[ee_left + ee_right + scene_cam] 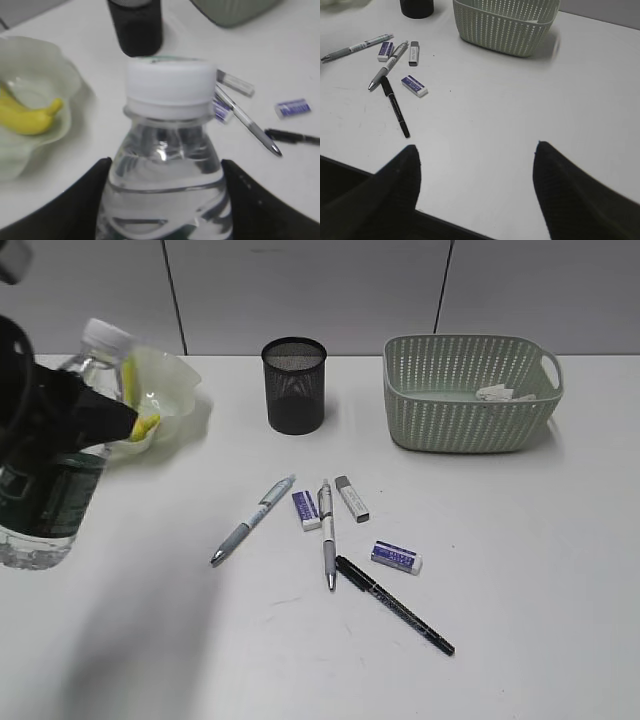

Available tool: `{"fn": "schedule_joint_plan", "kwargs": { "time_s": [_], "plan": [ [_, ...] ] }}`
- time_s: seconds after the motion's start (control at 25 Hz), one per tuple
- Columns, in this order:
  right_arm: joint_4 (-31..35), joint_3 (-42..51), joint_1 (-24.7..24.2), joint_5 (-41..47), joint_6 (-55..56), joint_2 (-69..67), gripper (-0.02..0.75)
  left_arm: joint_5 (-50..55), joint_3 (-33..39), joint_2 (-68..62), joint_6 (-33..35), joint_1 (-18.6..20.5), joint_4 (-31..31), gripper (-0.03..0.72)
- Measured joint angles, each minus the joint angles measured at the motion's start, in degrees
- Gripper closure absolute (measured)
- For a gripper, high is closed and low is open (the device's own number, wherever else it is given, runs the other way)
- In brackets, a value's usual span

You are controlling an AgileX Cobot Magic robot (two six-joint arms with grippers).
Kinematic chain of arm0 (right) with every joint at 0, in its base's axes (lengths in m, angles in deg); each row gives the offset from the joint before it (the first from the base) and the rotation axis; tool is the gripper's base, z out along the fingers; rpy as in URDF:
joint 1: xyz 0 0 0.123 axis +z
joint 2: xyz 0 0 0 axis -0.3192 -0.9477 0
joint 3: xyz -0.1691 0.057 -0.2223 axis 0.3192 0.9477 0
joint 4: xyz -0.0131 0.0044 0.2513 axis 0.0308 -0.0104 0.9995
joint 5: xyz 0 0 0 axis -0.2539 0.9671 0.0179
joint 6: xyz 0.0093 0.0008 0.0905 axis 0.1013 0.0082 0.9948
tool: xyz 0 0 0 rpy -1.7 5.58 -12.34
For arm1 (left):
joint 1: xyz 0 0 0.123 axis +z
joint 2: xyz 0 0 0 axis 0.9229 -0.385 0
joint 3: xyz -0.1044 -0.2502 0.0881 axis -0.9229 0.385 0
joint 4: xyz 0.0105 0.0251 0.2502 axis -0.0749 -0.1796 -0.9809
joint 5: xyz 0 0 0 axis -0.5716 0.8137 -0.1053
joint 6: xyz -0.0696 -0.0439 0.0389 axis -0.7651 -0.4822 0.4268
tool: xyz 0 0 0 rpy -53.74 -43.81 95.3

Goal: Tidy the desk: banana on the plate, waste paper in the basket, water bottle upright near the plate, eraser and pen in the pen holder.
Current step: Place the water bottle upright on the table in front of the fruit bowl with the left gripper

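Water bottle [167, 165] first: we hold it upright at the far left, the left gripper [165, 200] clamped on its body below the white cap, close beside the plate [170, 380], where it should end up standing. On that plate the banana [27, 117] already lies. Moving right, the pen holder [294, 385] stands unfilled, we judge, because 3 pens [252, 520] and 3 erasers [397, 557] lie scattered on the desk [530, 590] in front of it. Further right, the basket [470, 395] holds the waste paper [497, 393]. Our right gripper [475, 165] hangs spread wide over bare desk, gripping nothing, ready for the pens.
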Motion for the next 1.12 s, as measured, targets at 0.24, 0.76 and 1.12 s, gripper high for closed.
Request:
{"fn": "schedule_joint_plan", "kwargs": {
  "time_s": [0.24, 0.76, 1.12],
  "plan": [
    [0.0, 0.0, 0.0, 0.0, 0.0, 0.0, 0.186, -26.3, 15.6, 5.3, -0.1, -0.1, 13.4, 0.218],
    [0.0, 0.0, 0.0, -0.1, 0.1, 0.0, 0.186, -67.8, 18.5, -17.4, -20.3, -2.2, -5.7, 0.218],
    [-0.1, 0.0, 0.0, -0.1, 0.1, 0.0, 0.186, -90.1, 18.5, -33.6, -28.1, -2.2, -12.2, 0.218]
  ]
}}
